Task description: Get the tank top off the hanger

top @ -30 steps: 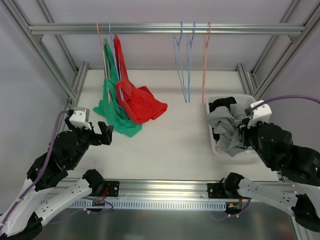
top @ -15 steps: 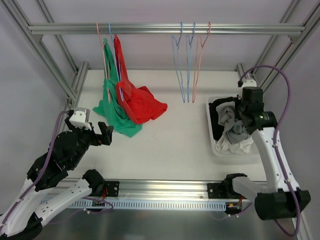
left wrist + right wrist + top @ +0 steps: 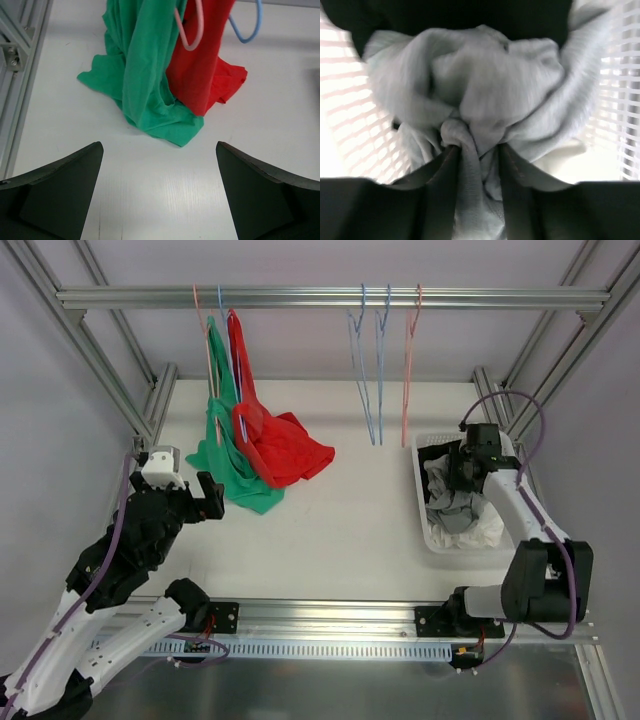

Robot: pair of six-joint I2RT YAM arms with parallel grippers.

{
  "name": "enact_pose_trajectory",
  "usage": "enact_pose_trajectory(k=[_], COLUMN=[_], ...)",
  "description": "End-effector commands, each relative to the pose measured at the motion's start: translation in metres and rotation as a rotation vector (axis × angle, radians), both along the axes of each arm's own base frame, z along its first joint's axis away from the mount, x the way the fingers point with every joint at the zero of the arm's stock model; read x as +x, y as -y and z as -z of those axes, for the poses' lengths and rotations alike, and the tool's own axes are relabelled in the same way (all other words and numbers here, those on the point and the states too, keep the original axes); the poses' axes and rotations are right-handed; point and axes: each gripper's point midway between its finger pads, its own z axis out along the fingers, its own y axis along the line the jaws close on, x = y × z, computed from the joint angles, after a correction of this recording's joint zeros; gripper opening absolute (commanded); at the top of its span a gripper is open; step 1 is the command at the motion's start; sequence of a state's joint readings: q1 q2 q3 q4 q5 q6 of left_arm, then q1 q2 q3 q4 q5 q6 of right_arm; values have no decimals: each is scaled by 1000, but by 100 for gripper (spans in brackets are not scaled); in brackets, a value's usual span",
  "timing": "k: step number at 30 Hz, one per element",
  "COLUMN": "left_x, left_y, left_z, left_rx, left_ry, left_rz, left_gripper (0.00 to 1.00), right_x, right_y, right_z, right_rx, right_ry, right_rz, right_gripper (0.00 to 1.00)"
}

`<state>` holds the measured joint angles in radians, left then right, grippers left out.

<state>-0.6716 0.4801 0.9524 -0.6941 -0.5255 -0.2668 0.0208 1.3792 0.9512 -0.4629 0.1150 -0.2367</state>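
Note:
A green tank top [image 3: 232,465] and a red tank top [image 3: 280,445] hang from hangers [image 3: 222,315] on the rail at the back left, with their hems pooled on the table. My left gripper [image 3: 212,498] is open just in front of the green hem, touching nothing. In the left wrist view the green top [image 3: 145,85] and the red top [image 3: 205,75] lie ahead of the wide jaws [image 3: 159,146]. My right gripper [image 3: 462,468] is down in the white basket [image 3: 424,525]. Its jaws [image 3: 477,150] stand apart with a fold of grey garment [image 3: 485,85] loose between them.
Two empty blue hangers [image 3: 368,390] and an empty pink hanger [image 3: 409,370] hang from the rail at the middle right. The basket holds grey, black and white clothes [image 3: 455,510]. Aluminium frame posts [image 3: 150,410] flank the table on both sides.
My right arm has reached out over the basket and lowered the grey garment into it, and its jaws have parted. The empty pink hanger swung and settled. The left arm barely moved.

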Motion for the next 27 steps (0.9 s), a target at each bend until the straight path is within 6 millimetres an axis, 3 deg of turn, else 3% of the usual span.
enact_pose_trajectory(k=[1,3,4,5,6,10,11,14,17,19,21,22,25,27], left_x=[9,14,15,15,15,9,6,-2,-8,-7,-7,-6,-7,-7], left_y=[-4,-13,-17,-22,-27,-47,-50,-58,-66,-71,-64,-59,-45,-47], left_z=[-11,-11,-11,-12,-13,-22,-26,-30,-24,-7,2,10,24,33], left_rx=[-57,-65,-72,-78,-91,-80,-54,-9,41,67,36,24,-19,-6], left_ry=[4,-6,-6,-5,1,43,58,83,82,50,37,19,-9,-22], left_rz=[-63,-121,-146,-171,-196,-268,-258,-255,-273,-299,-274,-253,-195,-202], left_gripper=[99,99,99,99,99,99,99,99,99,99,98,99,99,99], right_x=[2,-3,-7,-13,-16,-46,-58,-96,-130,-158,-173,-184,-199,-205], right_y=[6,12,14,16,17,8,0,-14,-11,-7,-7,-17,-19,-25], right_z=[-75,-99,-115,-128,-137,-175,-194,-221,-221,-214,-202,-204,-199,-198], right_rx=[-5,-31,-37,-48,-51,-7,31,105,89,65,62,97,105,128], right_ry=[208,246,258,281,296,379,442,540,547,550,538,575,607,609], right_rz=[43,56,61,70,68,37,9,-31,-24,-20,-35,-88,-100,-129], right_gripper=[48,54,69,91,99,100,100,100,100,99,100,99,100,99])
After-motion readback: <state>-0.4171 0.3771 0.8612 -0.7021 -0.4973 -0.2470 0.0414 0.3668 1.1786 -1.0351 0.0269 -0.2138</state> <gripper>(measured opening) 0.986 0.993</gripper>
